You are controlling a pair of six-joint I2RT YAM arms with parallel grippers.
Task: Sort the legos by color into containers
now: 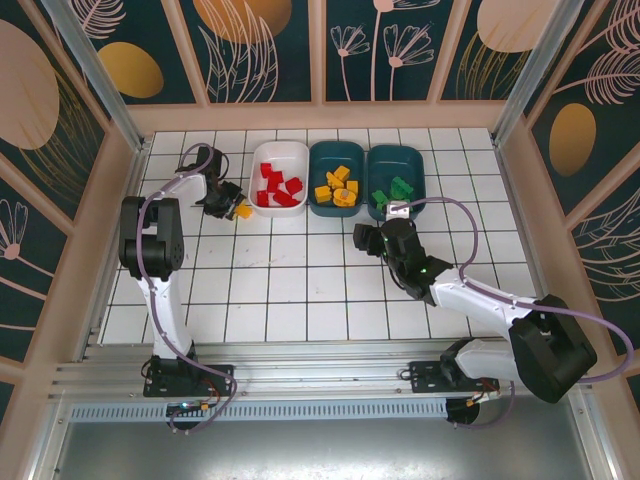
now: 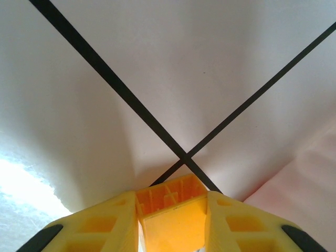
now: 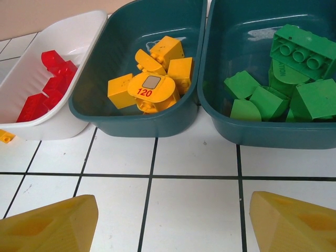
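Our left gripper (image 1: 231, 207) clamps a yellow brick (image 2: 170, 197); next we carry it right into the middle bin (image 3: 152, 123); right gripper (image 3: 173, 223) spread, empty.

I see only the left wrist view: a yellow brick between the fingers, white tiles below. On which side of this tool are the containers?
Observer: In the top view, the left tool with its yellow brick is just left of the white bin.
Operator: What is inside that bin?
Observer: It holds red bricks.
Operator: Where are the other yellow ones?
Observer: The yellow bricks lie in the middle teal bin, directly beside the white one.
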